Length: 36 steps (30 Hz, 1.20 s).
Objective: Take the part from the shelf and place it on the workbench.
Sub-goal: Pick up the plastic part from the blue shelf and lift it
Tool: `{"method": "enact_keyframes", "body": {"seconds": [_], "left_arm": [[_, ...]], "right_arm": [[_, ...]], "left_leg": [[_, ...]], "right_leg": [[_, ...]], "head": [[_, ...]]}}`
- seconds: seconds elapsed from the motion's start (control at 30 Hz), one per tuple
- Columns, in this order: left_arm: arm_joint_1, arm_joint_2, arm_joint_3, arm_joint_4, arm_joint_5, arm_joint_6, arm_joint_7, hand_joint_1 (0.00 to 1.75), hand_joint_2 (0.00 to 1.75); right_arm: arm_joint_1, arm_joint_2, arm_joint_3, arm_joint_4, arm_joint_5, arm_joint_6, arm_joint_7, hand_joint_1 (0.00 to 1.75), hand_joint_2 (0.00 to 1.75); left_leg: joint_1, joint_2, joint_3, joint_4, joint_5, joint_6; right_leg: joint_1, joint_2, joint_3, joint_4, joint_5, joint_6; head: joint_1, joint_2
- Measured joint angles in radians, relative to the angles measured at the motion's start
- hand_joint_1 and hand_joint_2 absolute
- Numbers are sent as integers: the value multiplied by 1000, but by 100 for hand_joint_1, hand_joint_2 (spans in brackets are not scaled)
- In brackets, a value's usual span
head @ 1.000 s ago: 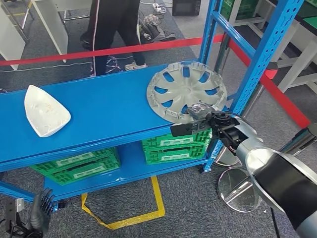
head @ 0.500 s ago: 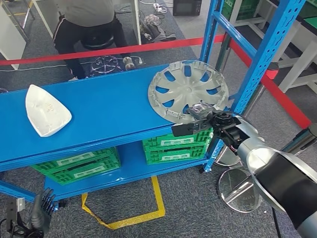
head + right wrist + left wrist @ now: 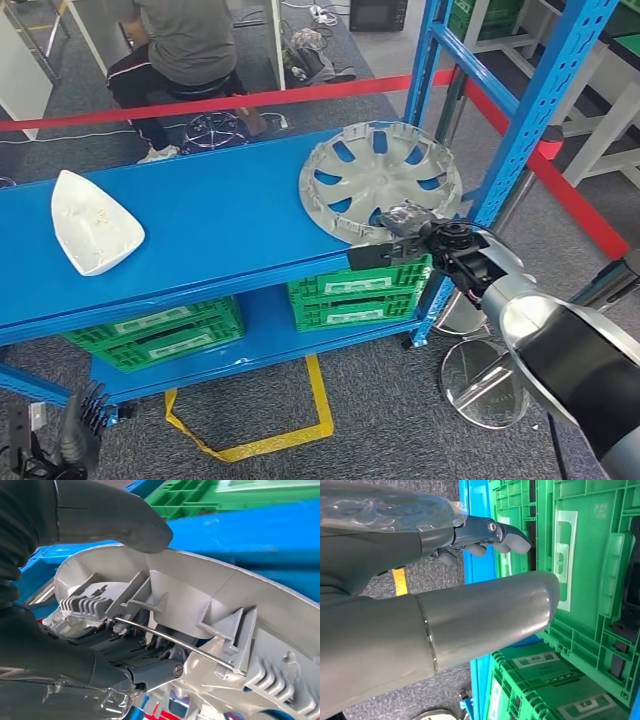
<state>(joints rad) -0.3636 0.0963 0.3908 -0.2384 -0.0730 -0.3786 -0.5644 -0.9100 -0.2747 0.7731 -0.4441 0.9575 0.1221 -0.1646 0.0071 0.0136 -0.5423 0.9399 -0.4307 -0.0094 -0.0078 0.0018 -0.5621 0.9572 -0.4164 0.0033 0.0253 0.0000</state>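
A silver hubcap [image 3: 380, 178] lies on the right end of the blue shelf [image 3: 211, 225], its near rim hanging over the front edge. My right hand [image 3: 411, 228] grips that near rim. In the right wrist view the thumb [image 3: 113, 517] lies over the hubcap's [image 3: 226, 605] outer face and the dark fingers [image 3: 124, 652] reach over the rim into its ribbed inside. A white shell-shaped part [image 3: 94, 222] sits at the shelf's left end. My left hand [image 3: 79, 435] hangs low near the floor, and the left wrist view shows this hand [image 3: 433, 580] with straight fingers, holding nothing.
Green crates [image 3: 355, 290] fill the lower shelf under the hubcap. Blue uprights [image 3: 528, 110] stand just behind my right hand and forearm. A person [image 3: 185, 45] sits behind red tape [image 3: 226, 100]. Round metal bases [image 3: 483, 380] and yellow floor tape [image 3: 302, 430] lie below.
The person behind the tape went from standing to sitting on a stool. My right hand stays at the hubcap's near rim, shifted only slightly. The left hand still hangs low.
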Motion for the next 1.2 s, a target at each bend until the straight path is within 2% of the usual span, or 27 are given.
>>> {"method": "enact_keyframes", "body": {"seconds": [0.27,0.43,1.0,1.2], "left_arm": [[3,2,-27,0,37,16,-6,0,0],[2,2,-51,0,42,26,-10,0,0],[-17,-4,-123,-5,57,41,-16,0,0],[-19,-8,-129,-5,61,44,-16,0,0]], "right_arm": [[-55,2,-69,-86,-203,80,-8,175,175],[-94,16,-114,-135,-277,96,-5,175,175],[-191,69,-201,-191,-466,108,7,175,175],[-213,80,-212,-191,-482,110,7,175,175]], "left_leg": [[1,0,-1,0,0,0],[1,1,-1,0,0,0],[1,1,-2,0,0,0],[1,1,-2,0,0,0]], "right_leg": [[0,0,-1,0,0,0],[0,0,-1,0,0,0],[0,0,-2,0,0,0],[0,0,-3,0,0,0]], "head": [[0,0],[0,0],[1,0],[1,0]]}}
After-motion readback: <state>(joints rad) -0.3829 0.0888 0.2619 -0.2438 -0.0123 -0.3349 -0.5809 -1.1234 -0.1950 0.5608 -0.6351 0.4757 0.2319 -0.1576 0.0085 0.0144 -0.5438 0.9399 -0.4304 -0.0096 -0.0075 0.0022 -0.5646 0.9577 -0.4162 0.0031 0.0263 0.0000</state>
